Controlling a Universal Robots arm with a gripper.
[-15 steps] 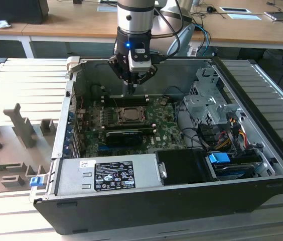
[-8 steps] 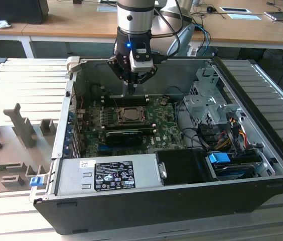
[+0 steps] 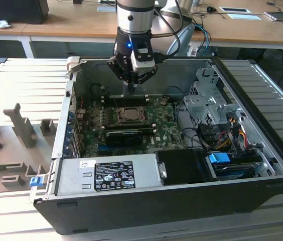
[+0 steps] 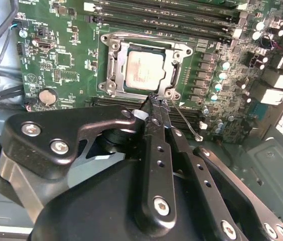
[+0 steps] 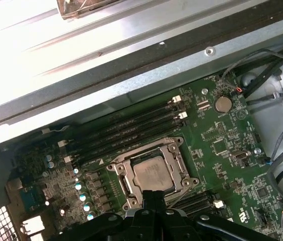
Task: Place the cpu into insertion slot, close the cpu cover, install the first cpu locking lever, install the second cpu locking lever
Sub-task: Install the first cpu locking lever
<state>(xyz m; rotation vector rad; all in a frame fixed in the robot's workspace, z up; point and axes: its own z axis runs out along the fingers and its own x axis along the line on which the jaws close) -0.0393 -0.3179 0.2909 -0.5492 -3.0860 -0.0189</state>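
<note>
The cpu [image 4: 144,70] lies flat in its socket on the green motherboard [image 4: 56,60], its pale silver top facing up. The cpu cover [image 4: 177,64] is folded down around it as a silvery frame. A thin metal locking lever [image 4: 185,120] sticks out from the socket's corner, raised off the board. My gripper [image 4: 154,99] is shut with nothing between its fingers, its tips just above the socket's edge near that lever. In the exterior view the gripper [image 3: 130,90] hangs over the memory slots just behind the cpu [image 3: 130,114]. The first wrist view shows the cpu [image 5: 154,173] and cover [image 5: 175,159].
Black memory slots [image 5: 131,125] run along one side of the socket. A black card [image 3: 124,135] lies in front of it. A power supply [image 3: 106,173], a drive cage [image 3: 206,98] with cables, and the case walls [image 3: 146,75] close in the board.
</note>
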